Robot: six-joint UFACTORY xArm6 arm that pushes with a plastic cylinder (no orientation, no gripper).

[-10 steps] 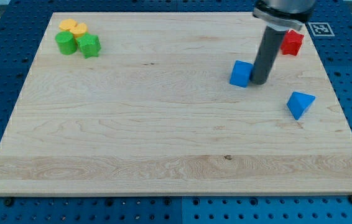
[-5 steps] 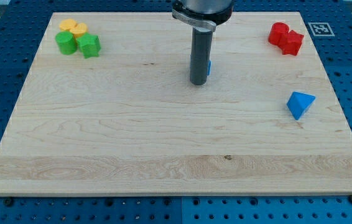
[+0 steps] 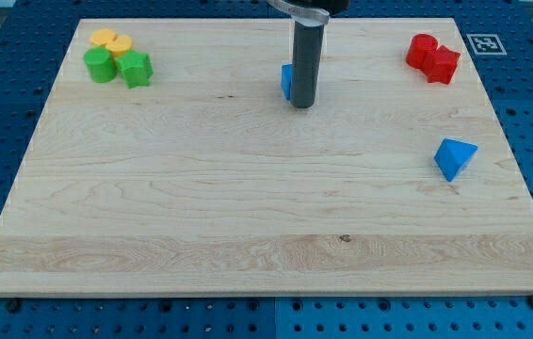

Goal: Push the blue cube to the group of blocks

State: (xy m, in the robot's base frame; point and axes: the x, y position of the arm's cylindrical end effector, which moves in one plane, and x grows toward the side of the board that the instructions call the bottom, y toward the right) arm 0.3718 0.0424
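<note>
The blue cube (image 3: 287, 82) sits near the top middle of the wooden board, mostly hidden behind my dark rod; only a sliver shows at the rod's left side. My tip (image 3: 303, 105) rests on the board right against the cube, on its right and lower side. The group of blocks is at the top left: two yellow blocks (image 3: 111, 41), a green cylinder (image 3: 100, 65) and a green star-shaped block (image 3: 136, 69), touching one another. The cube is far to the right of this group.
A red block (image 3: 433, 57) lies at the top right. A blue triangular block (image 3: 454, 157) lies at the right, lower down. The board (image 3: 248, 217) lies on a blue perforated table.
My rod has moved left across the board and then slightly up, carrying the blue cube left from the right side to the top middle. The other blocks have not moved.
</note>
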